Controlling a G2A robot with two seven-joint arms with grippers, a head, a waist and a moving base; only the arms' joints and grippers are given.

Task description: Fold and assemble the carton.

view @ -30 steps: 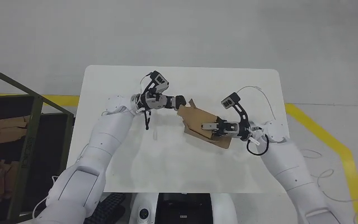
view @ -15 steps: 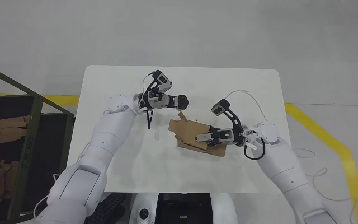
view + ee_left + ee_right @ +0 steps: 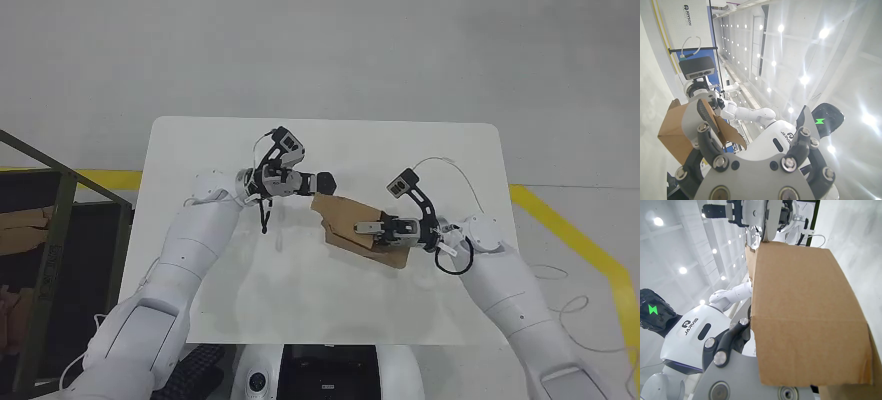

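Over the middle of the white table (image 3: pixel 200 290) the brown carton (image 3: pixel 350 222) hangs between my two arms, and I judge it to be off the surface rather than resting on it. Its long axis runs on a slant, from the left arm's side farther out toward the right arm's side nearer the robot. The flapped end faces the left arm.

The right gripper (image 3: pixel 372 228) is clamped on a carton wall at its own end and carries the weight. The left gripper (image 3: pixel 325 183) is spread wide with nothing held. One finger pad (image 3: pixel 705 115) sits against the carton's end, and a ragged flap (image 3: pixel 728 132) stands between the fingers.

The step in hand looks like tucking that end flap. To do it well I would keep the right grip firm and level as the anchor. I would push with the left pad along the long axis, square to the crease, so the flap hinges cleanly instead of buckling or twisting the carton.
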